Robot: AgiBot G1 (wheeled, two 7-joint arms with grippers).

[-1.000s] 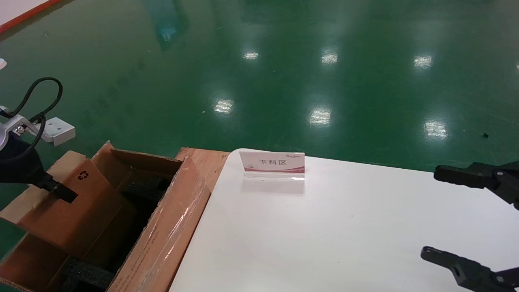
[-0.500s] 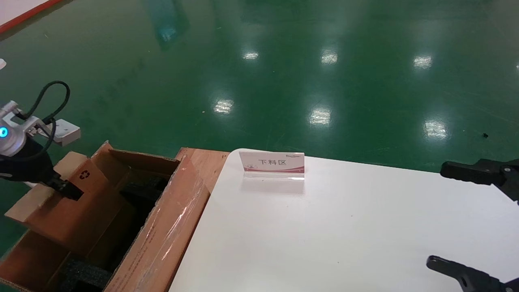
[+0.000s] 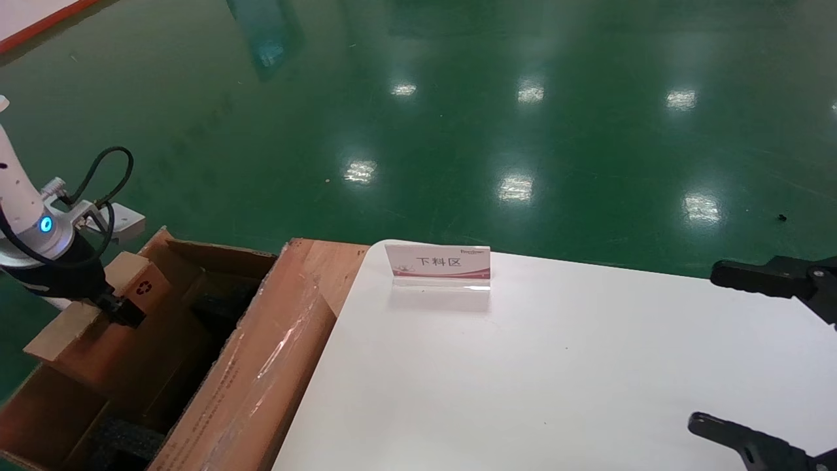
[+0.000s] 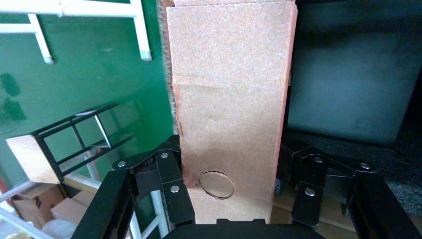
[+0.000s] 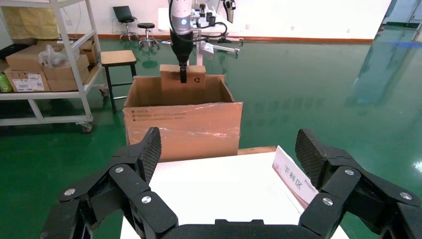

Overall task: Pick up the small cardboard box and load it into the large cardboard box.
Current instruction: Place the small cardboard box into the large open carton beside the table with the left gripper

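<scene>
Left gripper (image 3: 124, 313) shifted right, gripping plain brown small cardboard box (image 3: 98, 327), recycling-marked

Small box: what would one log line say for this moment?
left gripper: shut on small box | over large box | right gripper: open, idle above table

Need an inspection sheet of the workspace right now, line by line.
Surface: white table, bare except for a sign.
Job's things: small cardboard box held over the open large cardboard box, tilted, lower end inside; black foam in the carton.
Clutter: sign holder at the table's far edge.
Grippers: left gripper shut on the small cardboard box; right gripper open above the table, empty.
Cables: black cable looped at the left wrist.
Surroundings: green floor; shelving with cartons, stool.
</scene>
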